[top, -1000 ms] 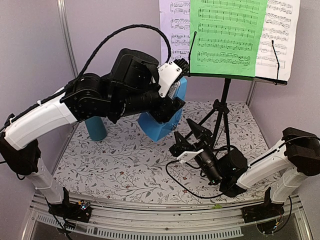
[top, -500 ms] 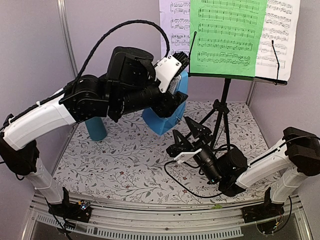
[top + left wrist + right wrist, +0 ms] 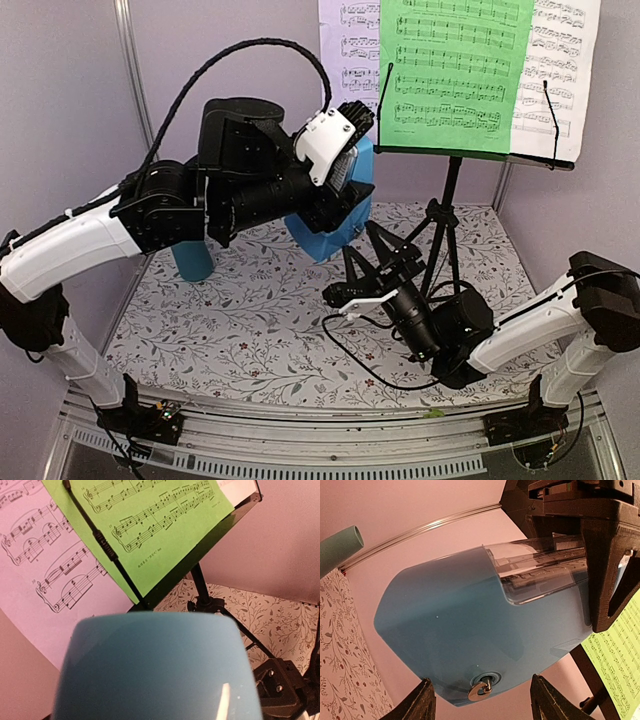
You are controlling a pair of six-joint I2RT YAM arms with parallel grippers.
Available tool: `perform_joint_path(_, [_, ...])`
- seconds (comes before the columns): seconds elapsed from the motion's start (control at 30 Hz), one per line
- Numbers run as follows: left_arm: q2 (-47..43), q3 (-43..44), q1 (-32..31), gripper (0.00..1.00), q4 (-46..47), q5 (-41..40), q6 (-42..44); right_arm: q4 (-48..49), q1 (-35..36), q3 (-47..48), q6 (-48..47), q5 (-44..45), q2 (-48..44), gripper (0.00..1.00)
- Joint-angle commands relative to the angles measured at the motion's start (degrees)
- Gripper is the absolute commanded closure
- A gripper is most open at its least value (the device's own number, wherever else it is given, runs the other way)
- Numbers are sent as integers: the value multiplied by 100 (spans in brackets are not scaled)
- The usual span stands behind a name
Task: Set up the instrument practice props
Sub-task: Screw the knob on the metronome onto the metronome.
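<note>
One item of the set is judged not yet in place: the blue metronome point(image 3: 322, 238) is held tilted in the air above the tabletop point(image 3: 250, 330), at the centre of the top view. It is clamped at the end bearing its clear cover point(image 3: 540, 570) by the left hand point(image 3: 348, 195), which is closed firmly on it. A winding key point(image 3: 480, 690) is seen at the bottom of the right wrist view.

The right hand point(image 3: 372, 262) is positioned just below and right of the metronome. Its fingers are spread wide and nothing is gripped.

The music stand point(image 3: 445, 215) is seen upright on its tripod at the right of the frame. A green page point(image 3: 460, 70) and white pages point(image 3: 565, 70) are carried on its desk, so this part is judged complete. A teal cup point(image 3: 192, 258) stands at the left, partly hidden by the left arm.

What is left is judged to be setting the metronome down upright on the tabletop and releasing it.
</note>
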Motion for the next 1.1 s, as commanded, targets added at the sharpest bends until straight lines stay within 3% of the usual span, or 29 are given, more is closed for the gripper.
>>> perform_joint_path(0.0, [-312, 86, 40, 100, 746, 246, 74, 1631, 39, 258, -221, 111, 71, 34])
perform_joint_path(1.07, [-547, -252, 163, 100, 612, 455, -216, 1629, 37, 451, -664, 302, 11, 39])
